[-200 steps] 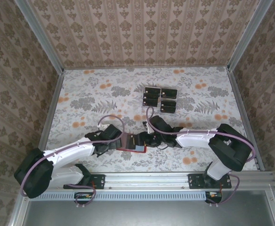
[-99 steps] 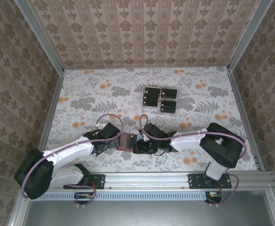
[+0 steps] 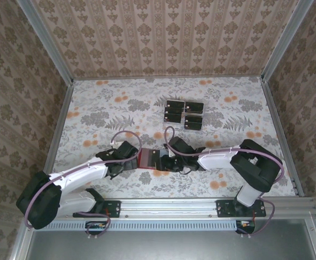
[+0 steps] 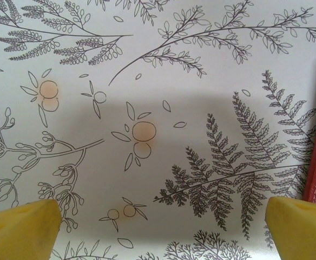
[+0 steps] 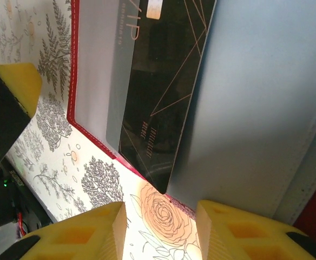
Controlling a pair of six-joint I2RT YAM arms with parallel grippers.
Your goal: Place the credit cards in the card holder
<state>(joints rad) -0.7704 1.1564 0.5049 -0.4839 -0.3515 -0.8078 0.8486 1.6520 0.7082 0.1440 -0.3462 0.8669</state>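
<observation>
By the near edge of the table (image 3: 98, 103), my right gripper (image 5: 160, 208) hangs parted and empty by the open card holder (image 5: 255, 81), one credit card (image 5: 158, 81) partly tucked in its pocket. My left gripper (image 4: 160, 206), spread wide, flanks the red edge, likely bracing it.

The small red leather-like folding wallet (image 3: 149, 160) lies open on the floral-printed table (image 4: 147, 65), between my left gripper (image 4: 158, 230) and my right gripper (image 5: 160, 230). Its edge is just beside one left finger. One black rectangular card (image 5: 163, 92) lies on the wallet's inside, just ahead of my right fingertips. The other black cards (image 3: 193, 107) lie well beyond both grippers.
</observation>
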